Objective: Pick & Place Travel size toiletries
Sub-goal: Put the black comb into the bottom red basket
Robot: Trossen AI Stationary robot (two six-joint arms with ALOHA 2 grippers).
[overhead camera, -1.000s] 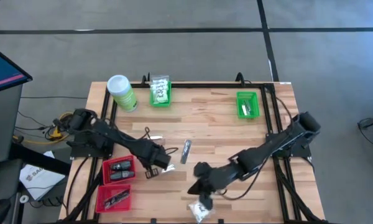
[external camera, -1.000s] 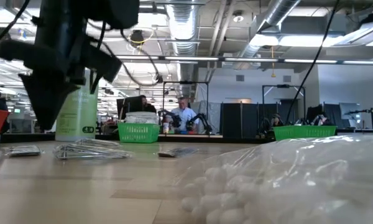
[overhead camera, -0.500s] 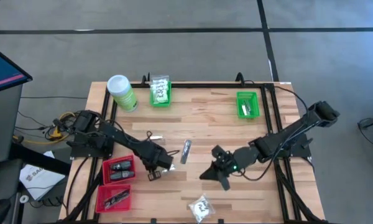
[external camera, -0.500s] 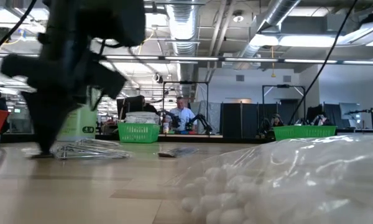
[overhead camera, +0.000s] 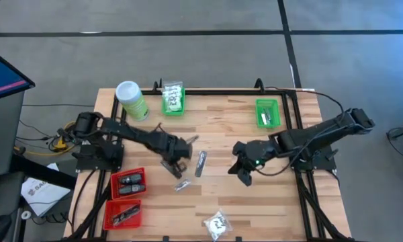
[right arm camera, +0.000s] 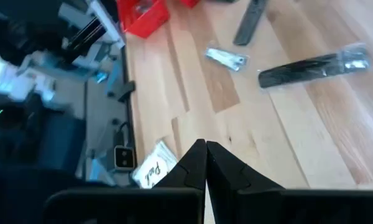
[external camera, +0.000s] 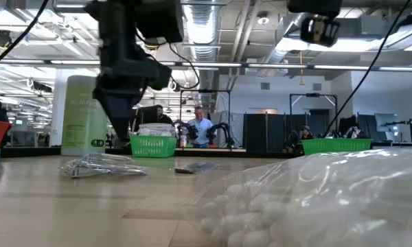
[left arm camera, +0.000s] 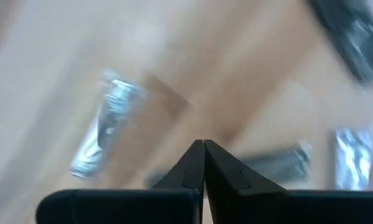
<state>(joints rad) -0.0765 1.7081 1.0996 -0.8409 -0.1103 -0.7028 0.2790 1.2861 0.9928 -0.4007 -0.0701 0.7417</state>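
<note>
The travel size toiletries lie scattered on the wooden table: a dark stick in clear wrap, a silvery sachet and a white crinkly packet near the front edge. My left gripper is shut, points down and hovers just left of the stick, with a sachet lying flat below it. My right gripper is shut and empty, tilted down over bare wood right of the stick. The packet lies flat, apart from both.
Two red baskets with dark items stand at the near left. Two green baskets sit along the far edge, with a light-green canister at the far left. A black frame rims the table.
My left gripper has swung from beside the red basket toward the far edge and the dark stick, rolling as it went; the sachet stays on the table. My right gripper has drawn away from above the white packet toward the far right; the packet has not moved.
</note>
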